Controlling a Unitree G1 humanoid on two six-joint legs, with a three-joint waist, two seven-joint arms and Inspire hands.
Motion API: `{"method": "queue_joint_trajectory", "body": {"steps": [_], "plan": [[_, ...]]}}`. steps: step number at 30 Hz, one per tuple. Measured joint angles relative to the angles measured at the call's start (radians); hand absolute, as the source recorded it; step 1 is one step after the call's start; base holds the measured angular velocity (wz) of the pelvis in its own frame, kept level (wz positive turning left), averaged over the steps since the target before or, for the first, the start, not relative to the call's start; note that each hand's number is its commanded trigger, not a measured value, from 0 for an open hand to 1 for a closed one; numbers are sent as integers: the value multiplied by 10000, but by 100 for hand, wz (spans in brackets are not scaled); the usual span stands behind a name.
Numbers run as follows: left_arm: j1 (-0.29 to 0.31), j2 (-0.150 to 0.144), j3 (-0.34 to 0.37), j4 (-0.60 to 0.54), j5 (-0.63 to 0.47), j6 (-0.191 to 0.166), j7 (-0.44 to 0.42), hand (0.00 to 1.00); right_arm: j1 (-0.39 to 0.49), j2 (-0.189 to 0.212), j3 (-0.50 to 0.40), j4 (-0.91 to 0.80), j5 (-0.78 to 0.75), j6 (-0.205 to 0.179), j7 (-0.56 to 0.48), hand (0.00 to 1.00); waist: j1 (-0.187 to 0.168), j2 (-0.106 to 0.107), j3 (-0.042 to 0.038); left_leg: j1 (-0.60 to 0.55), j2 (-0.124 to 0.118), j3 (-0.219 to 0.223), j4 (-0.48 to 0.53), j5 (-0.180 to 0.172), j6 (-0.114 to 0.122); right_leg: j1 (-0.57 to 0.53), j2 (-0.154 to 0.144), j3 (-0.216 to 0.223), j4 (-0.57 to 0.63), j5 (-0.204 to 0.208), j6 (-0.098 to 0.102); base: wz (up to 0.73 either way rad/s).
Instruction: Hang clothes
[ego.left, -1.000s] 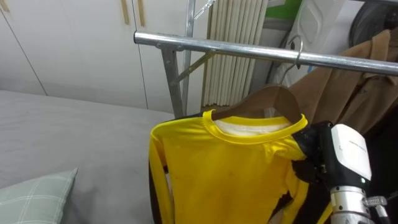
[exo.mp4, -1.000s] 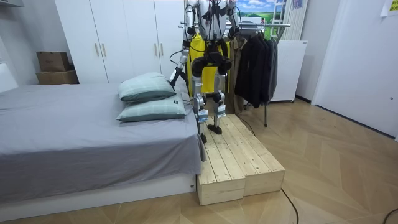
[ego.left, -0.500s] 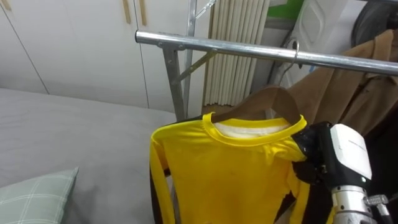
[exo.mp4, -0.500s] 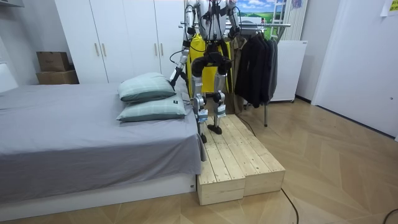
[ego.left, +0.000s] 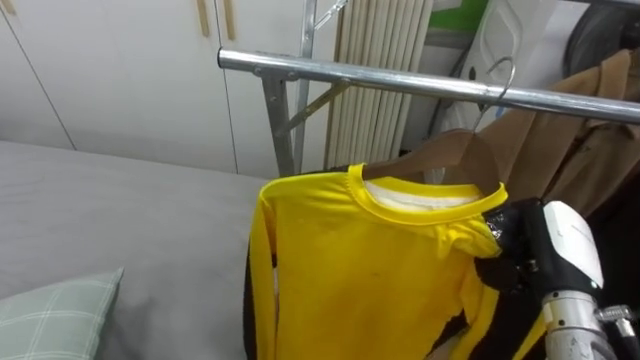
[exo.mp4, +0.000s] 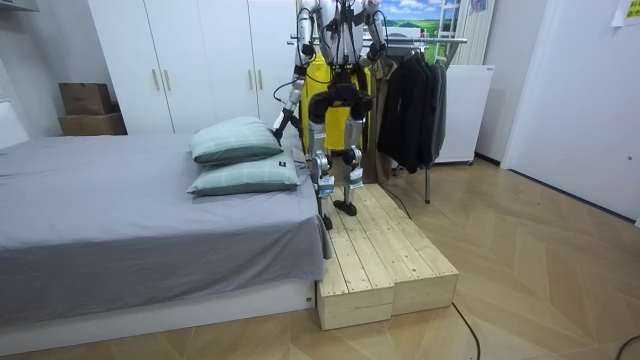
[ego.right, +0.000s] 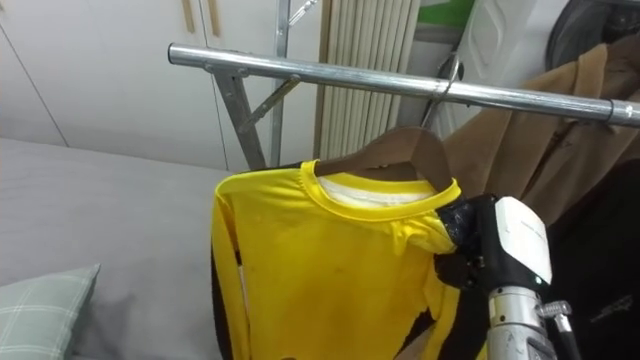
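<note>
**Yellow shirt on the rail, right robot hand at its shoulder**

Left eye view: the yellow shirt (ego.left: 370, 270) hangs at frame centre on a wooden hanger (ego.left: 455, 152). The hanger's hook is over the metal rail (ego.left: 380, 77) that crosses the top. At lower right, the right robot hand (ego.left: 512, 248) is clamped on the shirt's bunched shoulder. A checked pillow (ego.left: 55, 318) lies at lower left.

Right eye view: a brown coat (ego.right: 560, 120) hangs on the rail, right of the shirt.

Room view: the robot stands on a wooden platform (exo.mp4: 385, 250) beside the bed (exo.mp4: 120, 210), facing the rack. The left robot hand (exo.mp4: 279, 124) sits low near the pillows, open.
</note>
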Motion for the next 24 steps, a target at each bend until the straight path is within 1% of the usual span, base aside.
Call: {"method": "queue_joint_trajectory", "body": {"steps": [3,7,13,20,22,24], "plan": [[4,0,3,7,1,-21,1,0,-318,-63,-1,34,89,7,85,100,1,-79,-8,-8,-3,-37,1,1,0,-2,3,-3,41,-7,-15,0],[38,0,-4,13,3,-78,-2,0,-958,-111,-9,100,209,-4,95,100,1,-81,-9,6,-6,-36,7,5,-8,16,-3,2,85,-9,-15,0],[25,5,-9,1,5,-83,-10,0,-1091,-110,-7,175,685,-105,175,100,-18,-79,-10,14,-9,-153,12,10,-16,65,-37,-99,-43,-9,-16,4],[26,7,-17,-4,3,-110,-13,0,-1105,-111,-10,237,740,-146,291,100,-42,-84,-10,21,-3,-204,23,11,-17,59,-53,-196,-31,-28,-42,4],[27,29,-15,-5,3,-120,-14,0,-1350,-135,-10,680,869,-351,437,100,-51,-109,-12,20,-2,-205,21,18,-29,38,-49,-196,-9,-28,-47,0],[26,66,-15,-6,2,-121,-15,0,-1468,-153,-10,864,1057,-443,604,100,-51,-138,-23,21,2,-209,18,18,-29,36,-47,-206,-5,-25,-52,0]]}}
